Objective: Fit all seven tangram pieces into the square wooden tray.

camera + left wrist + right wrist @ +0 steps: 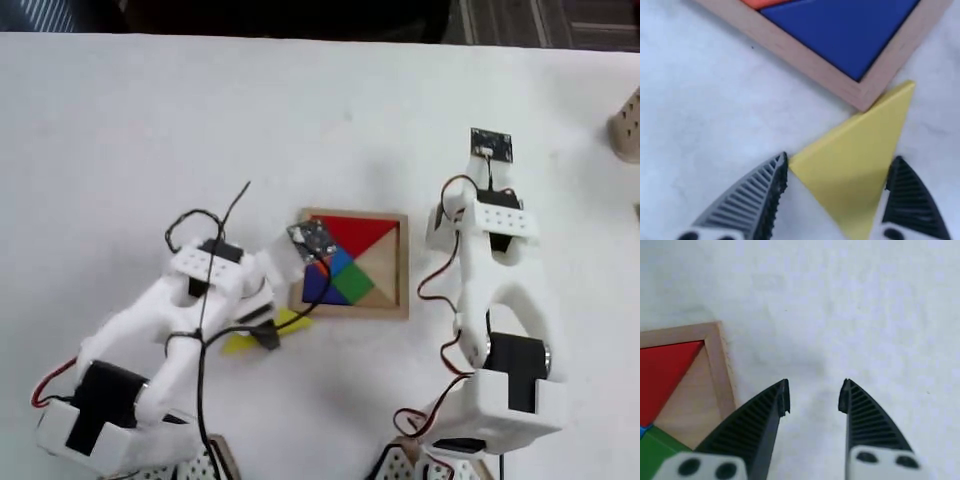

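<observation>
Yellow triangle (855,150) lies on the white table (120,130) left of centre in the high view, one tip at the lower-left corner of the wooden tray (403,270). The left gripper (839,162) pinches it across two edges, one finger on each side. It looks thin, stiff and light, with smooth painted faces that are likely slippery, so a hold on the edges near its middle seems safest. Right of the tray, the right gripper (813,390) hangs spread over bare table
</observation>
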Motion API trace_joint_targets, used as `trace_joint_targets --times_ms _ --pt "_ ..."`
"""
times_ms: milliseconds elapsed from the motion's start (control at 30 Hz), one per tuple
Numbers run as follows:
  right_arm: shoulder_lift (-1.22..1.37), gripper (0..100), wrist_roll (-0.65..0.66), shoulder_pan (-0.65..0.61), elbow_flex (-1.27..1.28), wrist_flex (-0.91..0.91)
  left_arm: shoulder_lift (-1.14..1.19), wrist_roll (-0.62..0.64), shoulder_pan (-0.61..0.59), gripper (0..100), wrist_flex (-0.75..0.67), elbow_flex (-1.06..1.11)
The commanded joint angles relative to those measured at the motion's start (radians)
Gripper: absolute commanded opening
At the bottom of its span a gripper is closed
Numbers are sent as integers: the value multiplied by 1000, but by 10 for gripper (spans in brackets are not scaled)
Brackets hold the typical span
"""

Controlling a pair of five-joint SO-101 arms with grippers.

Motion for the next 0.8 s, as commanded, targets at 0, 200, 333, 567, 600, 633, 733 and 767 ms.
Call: trace_joint_targets --times_ms 0,200,333,567,600,633,733,767 --pt "-45 163 20 -10 -38 -4 -38 -15 19 310 -101 -14" --pt "-45 163 25 -10 -38 -4 -39 -104 21 321 -112 -11" --pt "-45 163 25 -10 -37 -18 -59 -112 16 380 -110 2" --pt "-44 163 25 -12 -37 -18 -160 -275 21 408 -120 104" --pt "-44 163 25 -12 -37 -18 -165 -288 21 408 -120 112" --pt "-44 163 25 -12 -37 -18 -166 -296 21 408 -120 115" --pt "-44 163 25 -12 -37 -18 -166 -299 21 408 -123 112" --pt "-44 163 25 -12 -37 -18 -166 -298 24 408 -137 112"
